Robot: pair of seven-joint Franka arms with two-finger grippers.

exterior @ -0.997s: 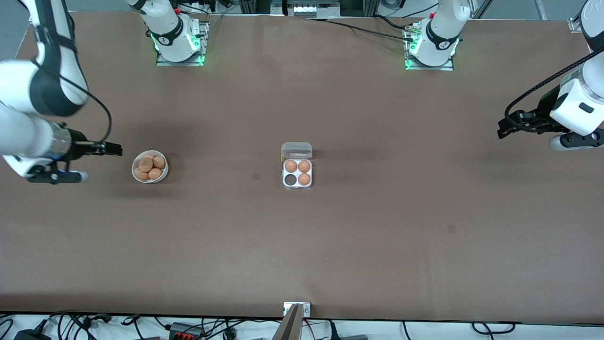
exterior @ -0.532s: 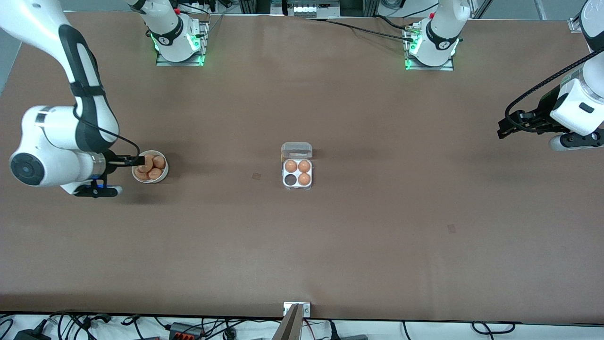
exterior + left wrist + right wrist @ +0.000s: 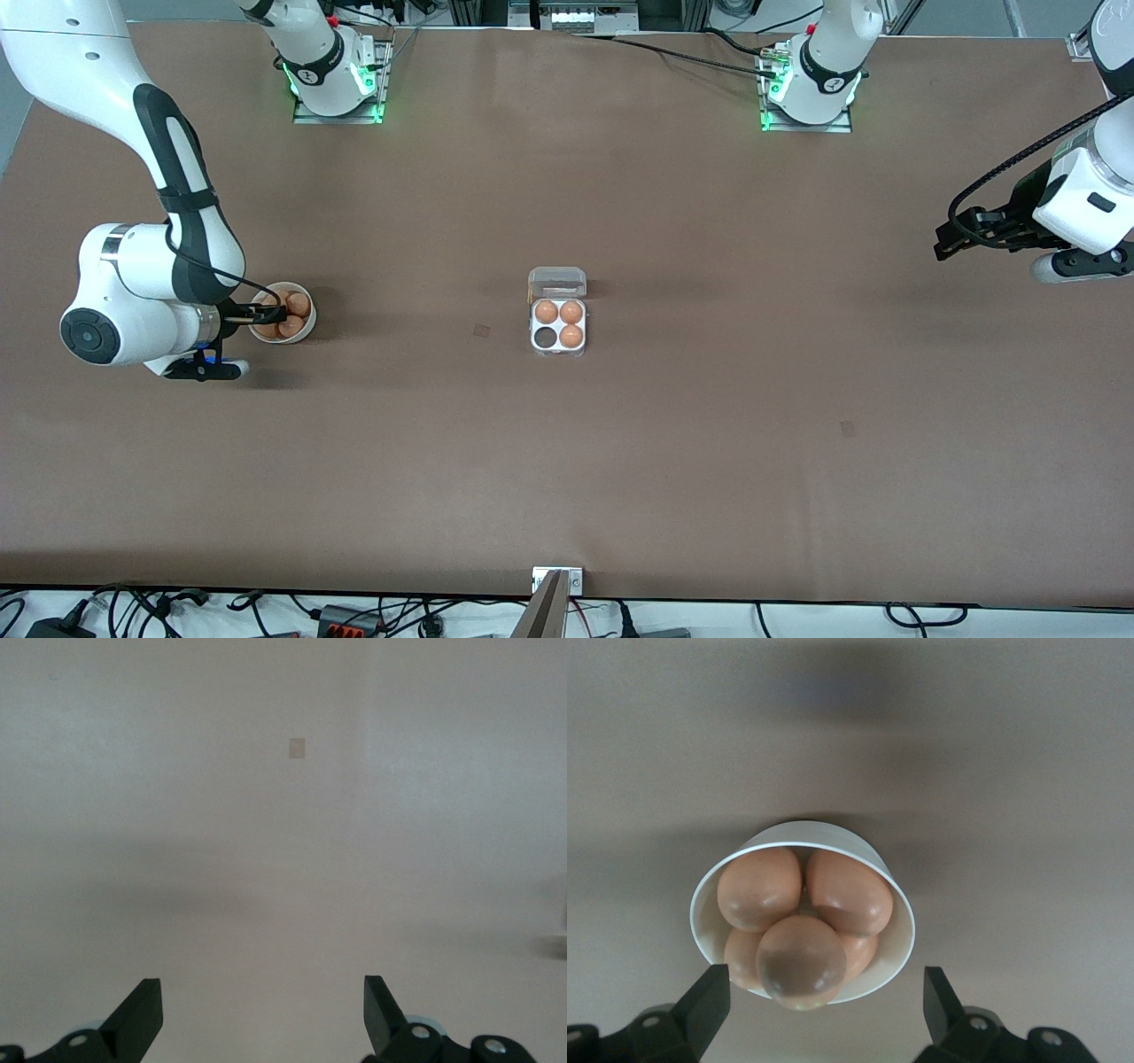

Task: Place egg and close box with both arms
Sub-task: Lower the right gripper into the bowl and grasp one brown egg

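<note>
The box [image 3: 558,350] sits mid-table with its clear lid [image 3: 557,282] open. It holds three eggs, and the cell [image 3: 544,338] nearer the front camera toward the right arm's end is empty. A white bowl [image 3: 304,332] with several light-brown eggs stands toward the right arm's end. My right gripper [image 3: 267,312] is over the bowl, open and empty. In the right wrist view its fingers [image 3: 709,1001] stand either side of the bowl [image 3: 895,939], with the topmost egg [image 3: 800,961] between them; the right gripper [image 3: 824,1005] holds nothing. My left gripper [image 3: 950,241] waits open and empty over the left arm's end.
The left wrist view shows the open left gripper [image 3: 261,1014] over bare brown table with a small darker square mark [image 3: 297,748]. Arm bases [image 3: 335,84] stand along the table edge farthest from the front camera. Cables lie along the nearest edge.
My right arm has swung in toward the bowl and its gripper now stands over the eggs. The left arm has not moved.
</note>
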